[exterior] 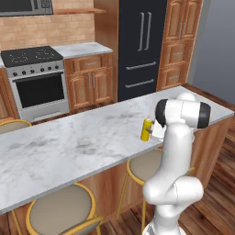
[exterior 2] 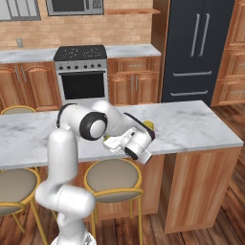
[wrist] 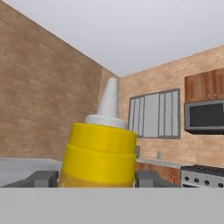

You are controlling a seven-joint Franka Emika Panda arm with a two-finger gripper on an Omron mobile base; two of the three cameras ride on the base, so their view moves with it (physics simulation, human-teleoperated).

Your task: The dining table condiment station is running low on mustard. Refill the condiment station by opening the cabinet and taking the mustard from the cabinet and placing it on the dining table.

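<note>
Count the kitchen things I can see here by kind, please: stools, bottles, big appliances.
Stools: 3 in the right base view
Mustard bottles: 2, on the dining table
Stove: 1
Fridge: 1
Microwave: 1
Total: 8

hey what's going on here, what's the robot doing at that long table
The robot arm is at the dining table with the mustard standing upright on the marble top near its front edge. In the hand view the bottle sits between the gripper fingers, one on each side. Whether they are gripping it or have let go can't be told. Stools are tucked under the table, with the stove and fridge behind.
</note>
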